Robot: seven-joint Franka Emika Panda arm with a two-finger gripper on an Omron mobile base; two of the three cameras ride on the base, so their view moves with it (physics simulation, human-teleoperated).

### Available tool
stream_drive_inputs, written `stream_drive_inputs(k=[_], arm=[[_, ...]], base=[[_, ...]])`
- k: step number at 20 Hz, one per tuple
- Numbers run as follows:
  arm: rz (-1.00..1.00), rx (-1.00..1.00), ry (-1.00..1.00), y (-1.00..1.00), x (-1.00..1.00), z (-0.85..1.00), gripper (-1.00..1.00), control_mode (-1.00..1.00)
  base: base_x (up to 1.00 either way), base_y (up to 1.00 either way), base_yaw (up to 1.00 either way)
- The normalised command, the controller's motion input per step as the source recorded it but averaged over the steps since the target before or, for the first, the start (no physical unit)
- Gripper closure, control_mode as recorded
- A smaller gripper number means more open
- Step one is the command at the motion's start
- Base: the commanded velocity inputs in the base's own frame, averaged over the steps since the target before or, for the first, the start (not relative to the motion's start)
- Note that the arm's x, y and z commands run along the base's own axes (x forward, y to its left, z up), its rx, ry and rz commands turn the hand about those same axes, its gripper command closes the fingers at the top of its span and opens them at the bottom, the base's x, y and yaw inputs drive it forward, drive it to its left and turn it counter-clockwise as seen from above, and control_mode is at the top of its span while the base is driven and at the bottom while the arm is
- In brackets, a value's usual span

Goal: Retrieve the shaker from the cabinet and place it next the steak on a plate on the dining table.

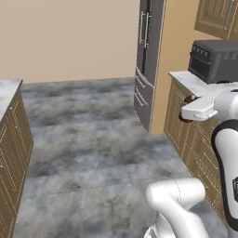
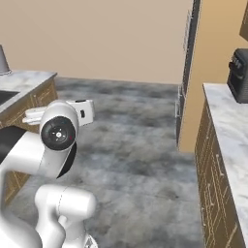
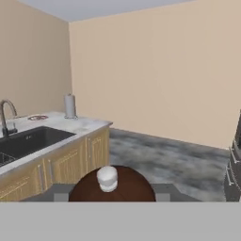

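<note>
The shaker [image 3: 124,188], dark reddish-brown with a pale knob, sits between my gripper [image 3: 112,194] fingers, which are shut on it. In the left base view the hand hangs at the right, in front of the counter drawers, with a bit of the shaker [image 1: 188,99] showing behind it. The dining table [image 3: 82,126], marble-topped with wooden sides, stretches along the left and has a sink in it. On its far end lies the red-rimmed plate [image 3: 37,117]. The steak is too small to make out. A wall cabinet is partly in view.
A grey paper-towel roll [image 3: 70,106] stands next to the plate. A black toaster oven [image 1: 214,60] sits on the right counter [image 2: 227,131], beside a tall fridge [image 1: 148,46]. Open grey floor [image 1: 93,139] lies between the table and that counter.
</note>
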Motion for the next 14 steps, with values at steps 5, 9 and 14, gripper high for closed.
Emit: stream_drive_inputs(k=[5, 9, 14], arm=[[0.0, 0.0, 0.0, 0.0, 0.0, 0.0, 1.0, 1.0], [0.0, 0.0, 0.0, 0.0, 0.0, 0.0, 1.0, 1.0], [0.0, 0.0, 0.0, 0.0, 0.0, 0.0, 1.0, 1.0]], base=[[1.0, 0.0, 0.05], [1.0, 0.0, 0.07], [1.0, 0.0, 0.11]])
